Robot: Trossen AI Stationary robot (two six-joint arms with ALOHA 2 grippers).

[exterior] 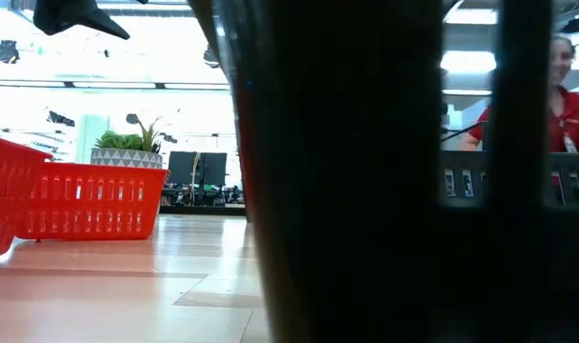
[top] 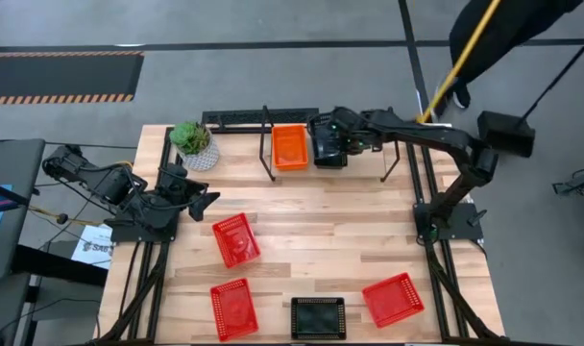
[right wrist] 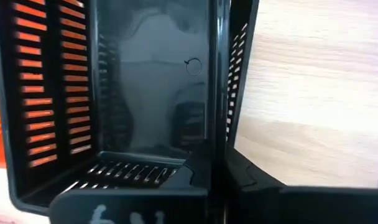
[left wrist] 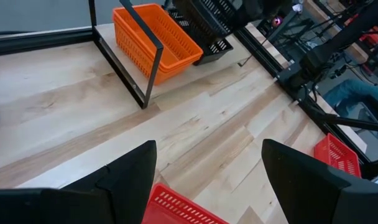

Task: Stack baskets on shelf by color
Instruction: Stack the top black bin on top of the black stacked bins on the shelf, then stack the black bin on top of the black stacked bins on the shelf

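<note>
On the shelf (top: 236, 119) at the table's far edge sits an orange basket (top: 290, 146) (left wrist: 155, 37). Right beside it is a black basket (top: 328, 144) (left wrist: 206, 25), with my right gripper (top: 344, 136) (right wrist: 217, 180) shut on it. Whether this basket rests on the shelf board I cannot tell. Three red baskets (top: 235, 238) (top: 232, 308) (top: 393, 298) and another black basket (top: 317, 317) lie flat on the table. My left gripper (top: 191, 197) (left wrist: 207, 180) hangs open over the table's left side, above a red basket (left wrist: 183, 208). My right gripper has the black basket by one side wall (right wrist: 217, 93). One finger (right wrist: 192, 177) is inside the basket and the other (right wrist: 251, 186) outside. The fingers come from above, slanting steeply down. The basket is tilted, its open top up, next to the orange basket.
A potted plant (top: 195, 144) stands at the shelf's left end. The shelf's black frame posts (left wrist: 145, 62) rise in front of the baskets. In the low view the near black basket (exterior: 366, 191) blocks most of the picture. A person (exterior: 566, 86) stands beyond the table.
</note>
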